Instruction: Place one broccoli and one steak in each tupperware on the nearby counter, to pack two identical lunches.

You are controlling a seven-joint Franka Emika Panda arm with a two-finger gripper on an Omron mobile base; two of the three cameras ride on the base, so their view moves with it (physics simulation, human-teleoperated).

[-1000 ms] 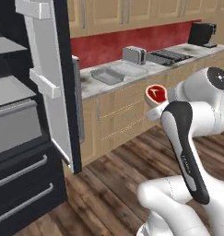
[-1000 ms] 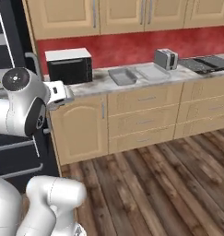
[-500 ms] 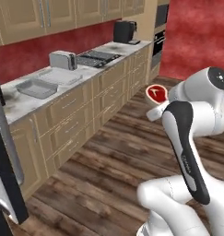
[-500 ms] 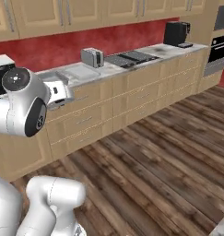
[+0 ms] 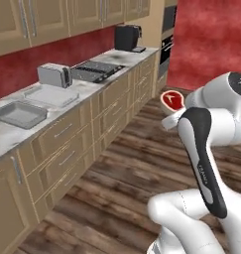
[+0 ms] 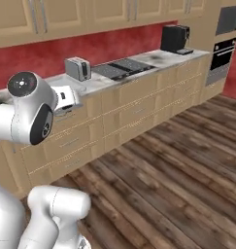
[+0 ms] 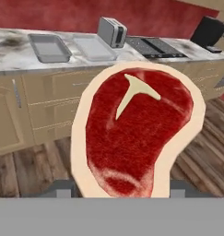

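In the hand view the steak [image 7: 136,133] covers the gripper's fingers, so only two grey stubs flank its lower edge, and it hides a stretch of the counter [image 7: 16,55] front behind it. In the left base view the arm's white wrist hides the gripper and the steak's lower part. The darker tupperware [image 5: 19,114] (left base view) sits near the frame's left edge; its contents cannot be made out.

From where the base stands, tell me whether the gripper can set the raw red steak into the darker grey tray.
Probably not yet: the gripper holds the steak over wooden floor, apart from the counter bearing the darker tray. Nothing blocks it.
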